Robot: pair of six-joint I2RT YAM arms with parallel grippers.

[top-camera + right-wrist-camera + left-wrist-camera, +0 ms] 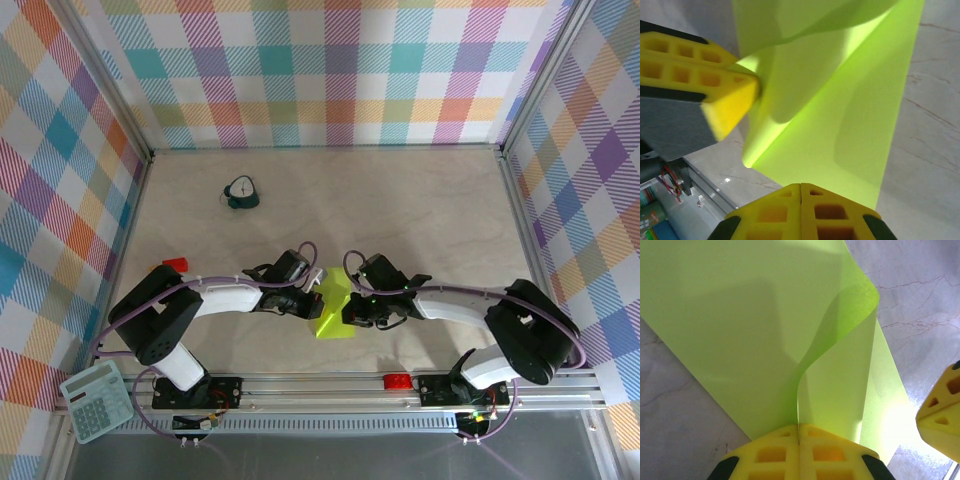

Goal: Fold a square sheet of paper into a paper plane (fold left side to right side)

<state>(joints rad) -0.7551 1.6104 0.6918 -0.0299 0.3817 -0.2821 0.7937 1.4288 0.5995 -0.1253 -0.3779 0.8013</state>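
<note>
On the pale marble-look table (420, 200), the square sheet of paper (333, 305) stood lifted and curled between the two arms, at about six o'clock from the table's middle, with the small teal clock (241, 193) well apart at ten o'clock from it. The left gripper (799, 432) at the sheet's nine o'clock had its yellow jaws pinched tight on an edge of the paper, and the right gripper at its three o'clock had its jaws shut and empty. I judged the left-over-right fold to be under way but uncreased, so the next move called for carrying the left edge across to match the right, then pressing it flat.
</note>
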